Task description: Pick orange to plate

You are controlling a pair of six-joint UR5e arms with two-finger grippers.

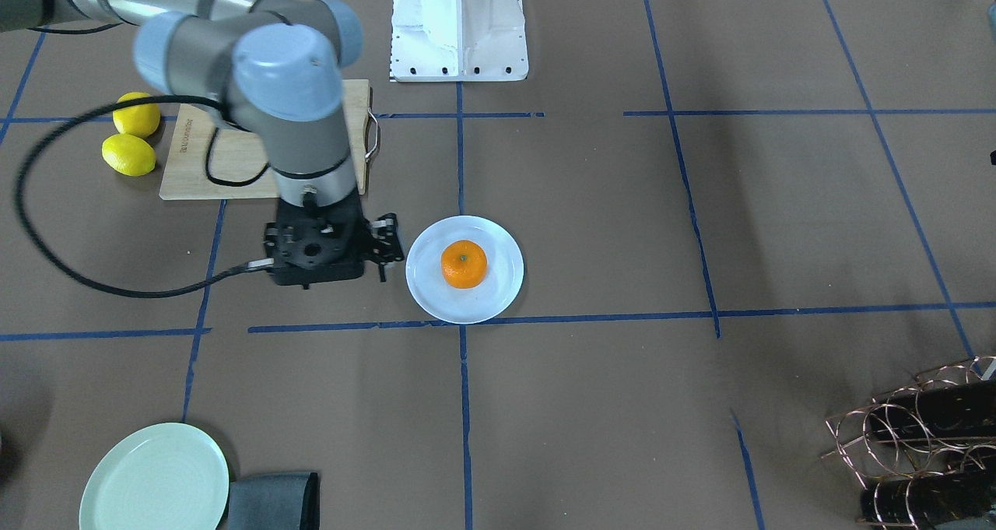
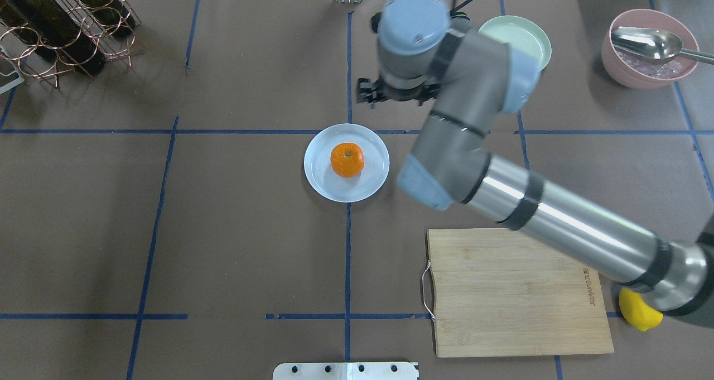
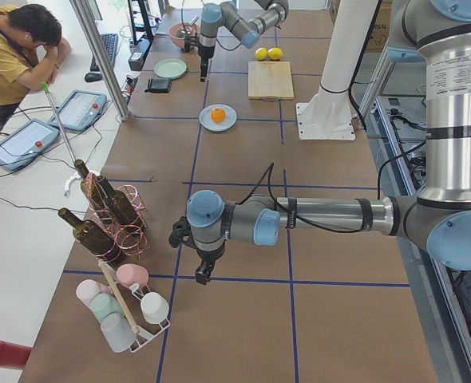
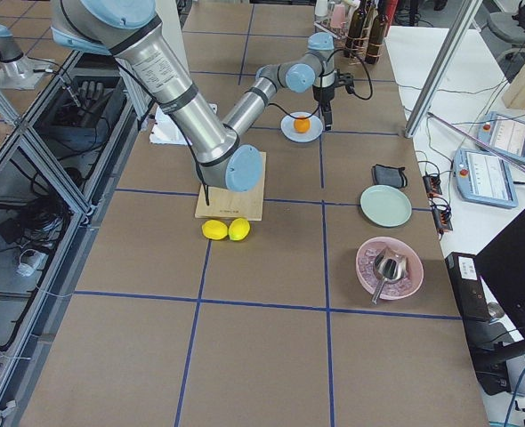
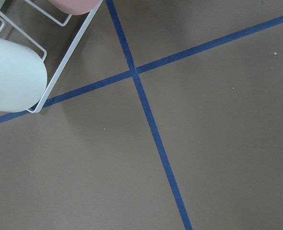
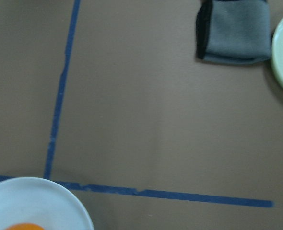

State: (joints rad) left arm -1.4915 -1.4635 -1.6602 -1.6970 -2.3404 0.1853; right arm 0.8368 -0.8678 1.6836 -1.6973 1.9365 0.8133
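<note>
The orange [image 1: 464,264] sits in the middle of the white plate [image 1: 498,298], stem dot up, and shows the same way from overhead as the orange [image 2: 347,159] on the plate [image 2: 372,179]. My right gripper [image 2: 393,96] hangs above the table just beyond the plate's rim, apart from the fruit. Its finger linkages [image 1: 387,242] spread to both sides, so it is open and holds nothing. Its wrist view catches the plate's rim [image 6: 36,201] and a sliver of the orange [image 6: 25,226]. My left gripper [image 3: 199,275] hovers far off near the cup rack; I cannot tell its state.
A mint-green plate [image 1: 154,479] and a folded grey cloth [image 1: 272,503] lie beyond the right gripper. Two lemons [image 1: 132,137] rest beside a wooden cutting board [image 2: 513,290]. A pink bowl with a spoon [image 2: 650,48] and a wine rack [image 2: 61,23] occupy the far corners.
</note>
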